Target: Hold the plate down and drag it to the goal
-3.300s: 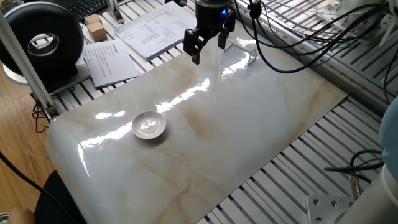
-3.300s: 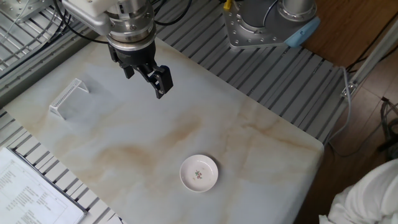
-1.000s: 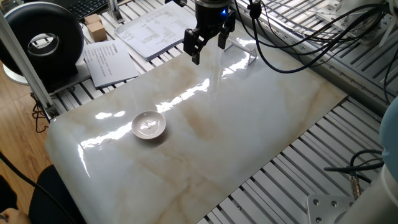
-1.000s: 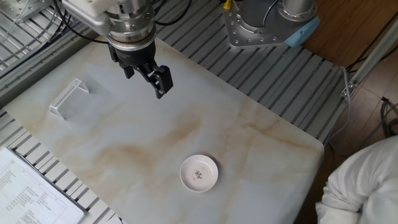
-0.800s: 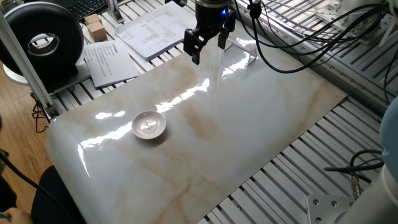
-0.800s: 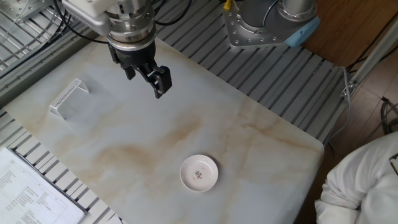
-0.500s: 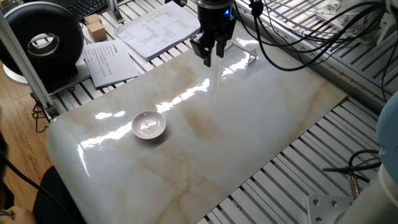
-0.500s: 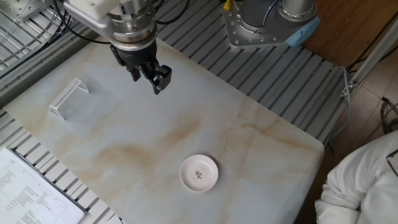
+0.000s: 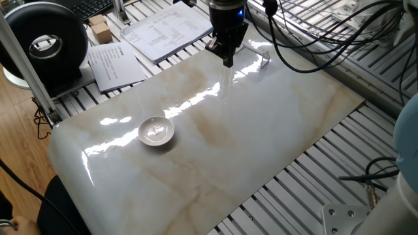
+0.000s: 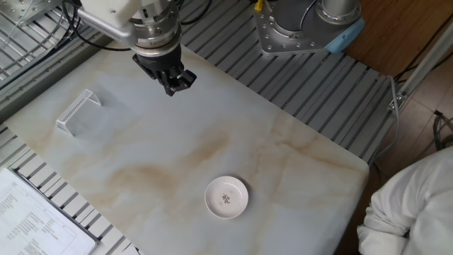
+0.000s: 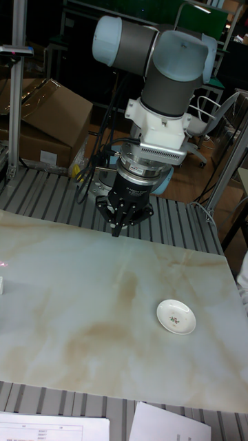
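Observation:
The plate (image 9: 156, 131) is a small white dish lying alone on the glossy marble table (image 9: 261, 130), near its left end; it also shows in the other fixed view (image 10: 226, 197) and the tall view (image 11: 176, 316). The goal (image 10: 78, 110) is a clear bracket (image 9: 261, 57) at the far end of the table, and it glints just right of the arm. My gripper (image 9: 227, 60) hangs above the table beside the goal and far from the plate, with its fingers shut together on nothing (image 10: 173, 88) (image 11: 116, 229).
Printed sheets (image 9: 163, 29) (image 9: 114, 65), a small cardboard box (image 9: 99, 26) and a black round device (image 9: 46, 42) lie beyond the table's left end. The arm's base (image 10: 304, 25) stands on the slatted bench. A person in white (image 10: 410, 219) is at one corner.
The gripper's fingers have gone from open to shut, and the wrist has turned and shifted slightly away from the goal. The plate has not moved.

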Robot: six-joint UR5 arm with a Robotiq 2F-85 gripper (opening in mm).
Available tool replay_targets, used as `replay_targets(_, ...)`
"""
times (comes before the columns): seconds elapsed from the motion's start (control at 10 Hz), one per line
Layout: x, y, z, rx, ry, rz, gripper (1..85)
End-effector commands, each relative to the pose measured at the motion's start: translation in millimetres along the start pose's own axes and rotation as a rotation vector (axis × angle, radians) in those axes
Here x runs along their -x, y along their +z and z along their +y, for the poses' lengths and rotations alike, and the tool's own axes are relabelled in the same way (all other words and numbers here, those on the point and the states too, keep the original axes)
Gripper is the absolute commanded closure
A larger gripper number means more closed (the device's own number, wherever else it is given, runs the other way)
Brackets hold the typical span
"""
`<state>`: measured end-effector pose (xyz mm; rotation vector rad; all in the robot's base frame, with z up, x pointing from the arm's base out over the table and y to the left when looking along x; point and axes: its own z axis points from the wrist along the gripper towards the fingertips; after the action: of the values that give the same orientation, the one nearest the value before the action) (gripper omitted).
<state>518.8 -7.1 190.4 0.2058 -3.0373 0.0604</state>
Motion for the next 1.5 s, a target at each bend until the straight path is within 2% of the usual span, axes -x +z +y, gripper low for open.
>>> replay_targets(0.0, 0.3, -2.2, 0.5, 0.000, -0.017, 0.002, 84.3)
replay_targets(0.4, 2.3, -7.7, -0.1, -0.008, -0.030, 0.009, 84.3)
replay_targets(0.5, 0.9, -10.4, 2.9, -0.008, -0.019, 0.024, 84.3)
replay_targets(1.0, 1.7, -12.0, 4.1, 0.009, -0.021, 0.019, 84.3)
replay_targets(1.1, 2.1, -12.5, 4.7, 0.014, -0.023, 0.016, 84.3)
replay_targets(1.4, 4.7, -12.7, 20.0, 0.079, 0.009, 0.003, 84.3)
